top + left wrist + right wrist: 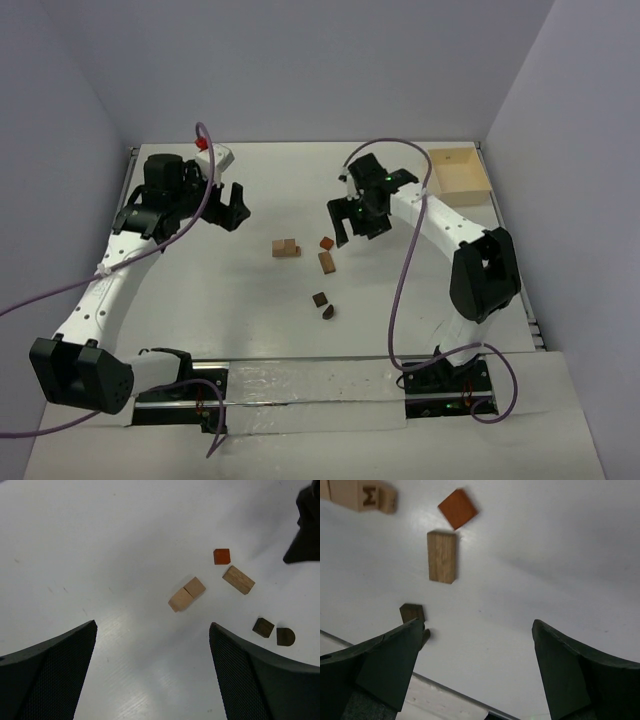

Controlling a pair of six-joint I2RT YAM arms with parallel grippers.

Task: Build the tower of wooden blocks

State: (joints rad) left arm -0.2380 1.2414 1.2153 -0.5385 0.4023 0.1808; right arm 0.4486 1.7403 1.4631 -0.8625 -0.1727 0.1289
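No tower stands yet. The wood blocks lie loose and flat on the table, mostly apart from one another. I take this for a starting spread that lets each be picked up singly.

The left pincer has its fingers spread wide and holds nothing. A pair of pale tan blocks, touching side by side, lies just ahead of its gap and a little off centre. Beyond them on that side sit an orange block and an oblong block, near each other but not touching. Out past that finger a dark square block lies just beside a dark half-round block.

The right pincer is also wide open and empty. The oblong and orange blocks lie ahead of it toward one finger, and the dark square block lies close by that fingertip.

In the overhead view the left arm runs up its side of the table, bends at the elbow and turns its wrist inward. Its pincer is held off the surface, short of the blocks. The right arm rises to a high elbow, reaches inward and tips its wrist down close over the orange block. A pale box sits well behind it.
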